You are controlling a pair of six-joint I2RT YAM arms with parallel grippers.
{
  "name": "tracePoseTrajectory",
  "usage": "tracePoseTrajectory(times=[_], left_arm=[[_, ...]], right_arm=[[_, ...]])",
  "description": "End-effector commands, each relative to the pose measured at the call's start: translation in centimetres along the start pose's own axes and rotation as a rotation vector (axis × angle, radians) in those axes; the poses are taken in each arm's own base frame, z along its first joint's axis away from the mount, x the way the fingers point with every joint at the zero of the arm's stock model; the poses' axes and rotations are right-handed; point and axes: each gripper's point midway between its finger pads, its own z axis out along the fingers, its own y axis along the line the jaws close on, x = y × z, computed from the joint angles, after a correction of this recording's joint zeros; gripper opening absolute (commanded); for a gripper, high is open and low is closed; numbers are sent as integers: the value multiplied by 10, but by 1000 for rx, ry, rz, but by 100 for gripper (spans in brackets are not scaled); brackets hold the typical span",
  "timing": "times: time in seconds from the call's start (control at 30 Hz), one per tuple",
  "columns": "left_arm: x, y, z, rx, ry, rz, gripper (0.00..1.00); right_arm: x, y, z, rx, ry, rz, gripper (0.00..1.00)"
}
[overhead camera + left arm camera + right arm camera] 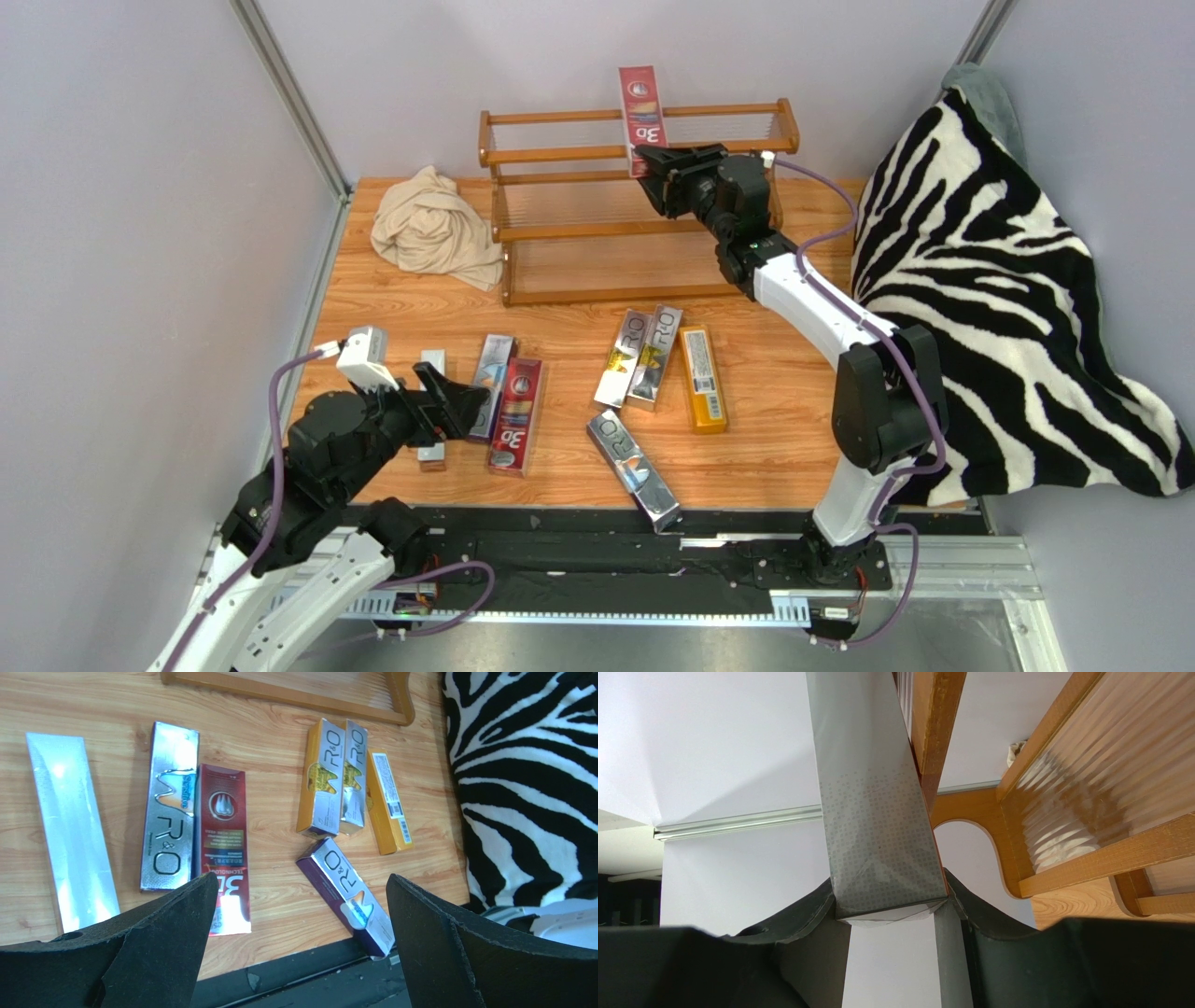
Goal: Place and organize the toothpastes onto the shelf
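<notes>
The wooden shelf (589, 294) stands at the back of the table. My right gripper (671, 175) is shut on the lower end of a red "3D" toothpaste carton (644, 112) and holds it upright against the shelf's top tier. The right wrist view shows its grey side (878, 812) between my fingers, beside the shelf's end piece (990, 833). My left gripper (456, 399) is open and empty, well above the near left cartons. On the table lie a plain silver carton (70, 829), an "R&O" carton (168, 808), a red "3D" carton (223, 847), two "R&O" cartons (321, 777) side by side, an orange one (388, 801) and a purple "R&O" one (344, 896).
A beige cloth (435, 224) lies left of the shelf. A zebra-striped blanket (1010, 280) covers the right side past the table edge. The purple carton's end overhangs the table's near edge by the black rail (631, 539). Grey walls enclose the back and left.
</notes>
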Motion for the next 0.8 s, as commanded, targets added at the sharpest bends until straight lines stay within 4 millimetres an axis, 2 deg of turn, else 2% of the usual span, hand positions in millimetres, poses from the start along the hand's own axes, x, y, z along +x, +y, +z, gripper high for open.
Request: tracePoseTrajectory(times=[0.0,0.17,0.3,0.4,0.43,0.47,0.53,0.57,0.6,0.7,0.77], left_arm=[[-2,-20,-2,105,0,6,99],[-4,-22,-5,118,-9,0,98],[-3,-20,-6,119,-15,0,98],[-1,-18,-6,117,-13,7,98],[0,-18,-6,117,-10,7,98],[1,-17,-5,115,-8,10,98],[3,-16,-4,117,-3,11,98],[4,-16,-4,119,-3,11,99],[5,-16,-4,121,-1,11,99],[7,-16,-3,124,1,11,99],[7,-15,-3,125,0,11,99]], right_arm=[[-9,23,1,-71,-36,47,0],[-6,13,8,-59,-5,43,0],[-5,2,7,-62,6,36,7],[-2,5,7,-112,29,30,11],[-2,7,6,-131,36,37,19],[-2,3,8,-130,37,40,20],[-1,2,9,-134,49,48,34],[-2,2,9,-139,50,47,35],[-1,2,9,-145,53,47,44],[-1,5,9,-155,54,39,55],[0,6,8,-160,55,32,56]])
